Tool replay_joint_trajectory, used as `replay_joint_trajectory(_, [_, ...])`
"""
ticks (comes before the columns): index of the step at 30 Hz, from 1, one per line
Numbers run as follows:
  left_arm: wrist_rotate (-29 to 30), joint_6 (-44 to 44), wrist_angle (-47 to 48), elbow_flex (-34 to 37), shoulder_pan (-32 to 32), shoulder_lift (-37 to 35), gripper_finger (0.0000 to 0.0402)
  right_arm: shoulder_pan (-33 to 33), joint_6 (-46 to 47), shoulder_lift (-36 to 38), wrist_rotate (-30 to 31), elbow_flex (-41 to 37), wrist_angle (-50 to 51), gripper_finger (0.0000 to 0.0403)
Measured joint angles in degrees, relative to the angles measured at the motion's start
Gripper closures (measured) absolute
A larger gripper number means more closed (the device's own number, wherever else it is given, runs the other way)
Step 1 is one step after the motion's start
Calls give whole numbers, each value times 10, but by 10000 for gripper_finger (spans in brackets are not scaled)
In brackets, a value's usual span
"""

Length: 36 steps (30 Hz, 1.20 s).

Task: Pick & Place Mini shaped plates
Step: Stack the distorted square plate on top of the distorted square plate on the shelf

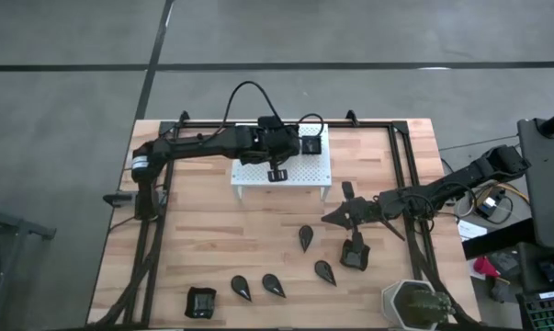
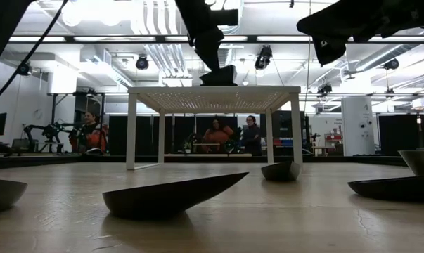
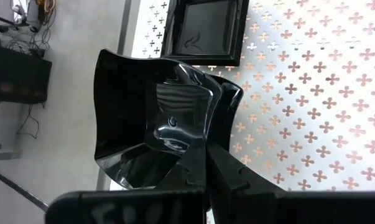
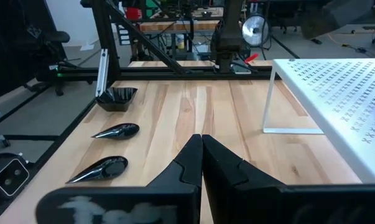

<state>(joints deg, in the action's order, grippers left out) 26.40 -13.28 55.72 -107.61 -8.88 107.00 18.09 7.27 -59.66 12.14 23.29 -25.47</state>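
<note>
White stand (image 1: 258,176), left claw (image 3: 203,155) gripping plate (image 3: 153,124)

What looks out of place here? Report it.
Nothing broken or spilled. The teardrop plates lie scattered at differing angles; the left gripper holds a square plate by its rim over the white stand.

The white perforated metal stand (image 1: 281,171) sits at the far middle of the wooden bench (image 1: 221,230). On its far right corner lies a glossy black square plate (image 1: 311,144). Before the stand, four glossy black teardrop plates (image 1: 306,237) lie scattered. A black raised-rim square plate (image 1: 200,302) rests at the near left, a grey-green hexagonal pot (image 1: 411,303) at the near right corner.
</note>
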Motion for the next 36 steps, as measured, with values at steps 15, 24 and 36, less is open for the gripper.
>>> replay_joint_trajectory(15, [6,14,5,-1,4,0,321,0,0,0,0,-1,1,394])
replay_joint_trajectory(24, [0,46,4,-8,39,-3,296,0,1,0,0,-1,1,394])
replay_joint_trajectory(36, [-158,120,7,-5,100,-3,300,0,118,0,-2,-1,1,394])
